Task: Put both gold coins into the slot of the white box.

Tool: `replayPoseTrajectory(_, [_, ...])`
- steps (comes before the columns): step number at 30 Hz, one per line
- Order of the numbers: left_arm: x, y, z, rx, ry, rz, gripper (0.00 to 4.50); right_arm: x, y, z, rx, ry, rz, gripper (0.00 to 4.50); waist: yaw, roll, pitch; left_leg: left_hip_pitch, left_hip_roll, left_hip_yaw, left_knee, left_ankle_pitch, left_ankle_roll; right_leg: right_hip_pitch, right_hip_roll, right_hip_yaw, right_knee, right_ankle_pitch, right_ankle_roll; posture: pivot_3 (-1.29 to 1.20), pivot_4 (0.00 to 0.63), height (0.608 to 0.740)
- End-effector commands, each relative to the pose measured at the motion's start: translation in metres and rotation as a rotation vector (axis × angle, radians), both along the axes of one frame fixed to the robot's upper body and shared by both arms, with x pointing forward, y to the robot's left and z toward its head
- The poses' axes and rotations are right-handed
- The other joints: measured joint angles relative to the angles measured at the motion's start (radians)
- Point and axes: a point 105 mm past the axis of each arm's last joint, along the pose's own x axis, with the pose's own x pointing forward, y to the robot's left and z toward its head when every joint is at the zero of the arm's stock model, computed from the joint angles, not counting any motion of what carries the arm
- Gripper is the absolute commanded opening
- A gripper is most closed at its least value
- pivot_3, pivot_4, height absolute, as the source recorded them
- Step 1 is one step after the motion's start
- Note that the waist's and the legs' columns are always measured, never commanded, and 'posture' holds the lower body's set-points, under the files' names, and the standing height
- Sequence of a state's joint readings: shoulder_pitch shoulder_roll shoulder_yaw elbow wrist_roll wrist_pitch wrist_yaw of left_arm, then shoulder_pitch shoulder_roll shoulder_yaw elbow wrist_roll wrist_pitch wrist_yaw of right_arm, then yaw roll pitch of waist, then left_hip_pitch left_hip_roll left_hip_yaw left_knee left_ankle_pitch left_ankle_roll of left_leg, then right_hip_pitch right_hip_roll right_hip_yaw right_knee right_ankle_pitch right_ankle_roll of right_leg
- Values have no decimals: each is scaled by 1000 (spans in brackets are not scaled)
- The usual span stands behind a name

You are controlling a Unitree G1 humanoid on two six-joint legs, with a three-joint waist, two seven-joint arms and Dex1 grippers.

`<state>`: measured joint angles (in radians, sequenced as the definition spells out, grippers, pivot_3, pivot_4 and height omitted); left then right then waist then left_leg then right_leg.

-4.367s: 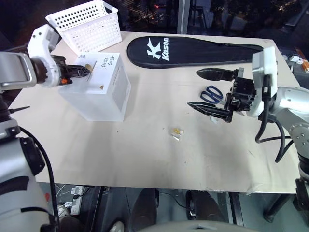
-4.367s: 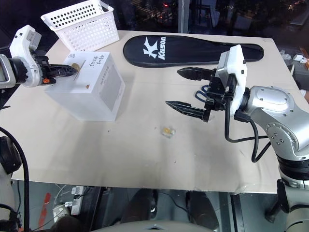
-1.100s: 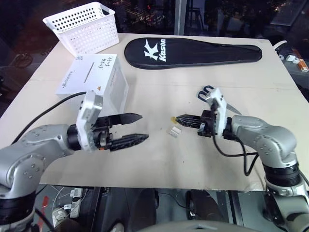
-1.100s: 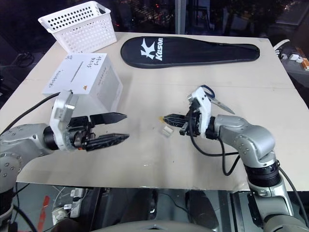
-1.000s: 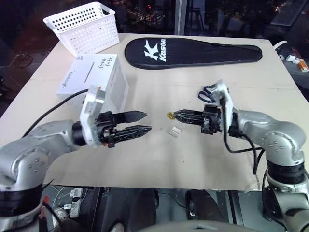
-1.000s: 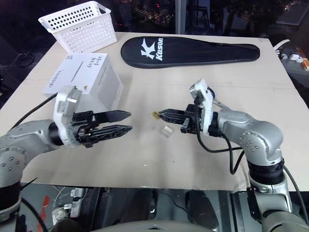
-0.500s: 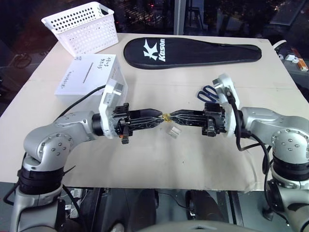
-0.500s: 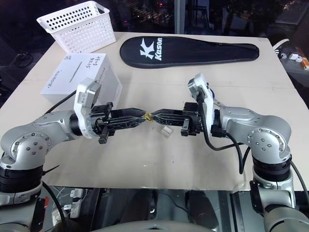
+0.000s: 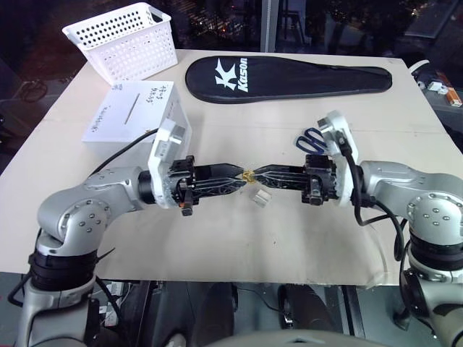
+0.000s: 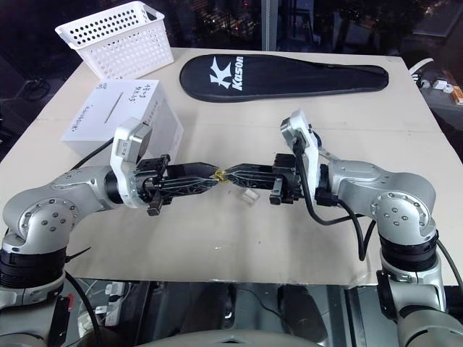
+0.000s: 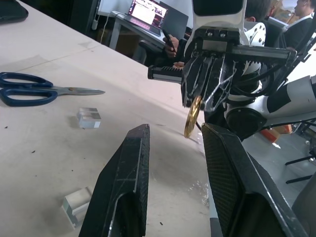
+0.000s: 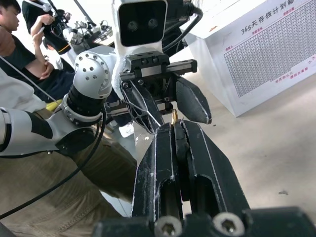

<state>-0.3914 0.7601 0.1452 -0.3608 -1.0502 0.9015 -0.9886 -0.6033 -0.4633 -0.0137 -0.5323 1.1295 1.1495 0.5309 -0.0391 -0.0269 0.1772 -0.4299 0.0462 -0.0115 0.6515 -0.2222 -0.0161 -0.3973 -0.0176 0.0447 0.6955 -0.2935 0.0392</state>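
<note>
Black, tapered fingers of the right pincer [image 9: 255, 173] pressed together on a gold coin [image 9: 248, 175] — thin shiny disc, held edge-on at the very tips, raised above the middle of the desk [image 9: 217, 238]. Facing it tip to tip, the left pincer [image 9: 237, 173], fingers partly apart on either side of the same coin; from the left wrist view a gap visible between the coin [image 11: 192, 116] and each finger, so not clamped. Second gold coin not made out.

Directly below the meeting tips, one small clear plastic holder [image 9: 259, 196] lying on the desk, blocky and glassy, a second one apart from it, nearer the left pincer. Behind the right pincer, blue-handled scissors [image 9: 309, 140], blades largely hidden by the white wrist housing. Nothing between the coin and the white box [image 9: 137, 116] except the left arm itself: box standing at the left side of the desk, plain white cardboard, dark handwriting and a small orange mark on top, a printed grid on its side.

Farther back, a white perforated plastic basket [image 9: 123, 39] at the far left corner, and a long black racket cover [image 9: 289, 76] with white lettering lying across the far edge.

Desk surface pale beige, matte, lightly scuffed. Dark room beyond — people seated at a laptop [image 11: 153, 14].
</note>
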Motion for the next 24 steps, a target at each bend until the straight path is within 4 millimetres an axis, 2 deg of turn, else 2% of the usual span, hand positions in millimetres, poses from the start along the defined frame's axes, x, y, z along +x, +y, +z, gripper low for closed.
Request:
replayPoseTrajectory(1, [-3, -3, 7, -8, -44, -23, 1669, -5, 2, 11, 25, -51, 23, 0, 0, 0, 0, 0, 0, 0, 0, 0, 0, 0, 0, 0, 0, 0, 0, 0, 150, 740])
replayPoseTrajectory(6, [-3, -4, 7, -11, -43, -28, 1669, -6, 5, 11, 27, -49, 30, 0, 0, 0, 0, 0, 0, 0, 0, 0, 0, 0, 0, 0, 0, 0, 0, 0, 150, 740])
replayPoseTrajectory(11, [-4, -5, 6, -17, -42, -35, 140, -7, 8, 10, 30, -47, 39, 0, 0, 0, 0, 0, 0, 0, 0, 0, 0, 0, 0, 0, 0, 0, 0, 0, 150, 740])
replayPoseTrajectory(24, [-6, -6, 8, -34, -46, -42, 140, -7, 11, 4, 23, -43, 36, 0, 0, 0, 0, 0, 0, 0, 0, 0, 0, 0, 0, 0, 0, 0, 0, 0, 150, 740])
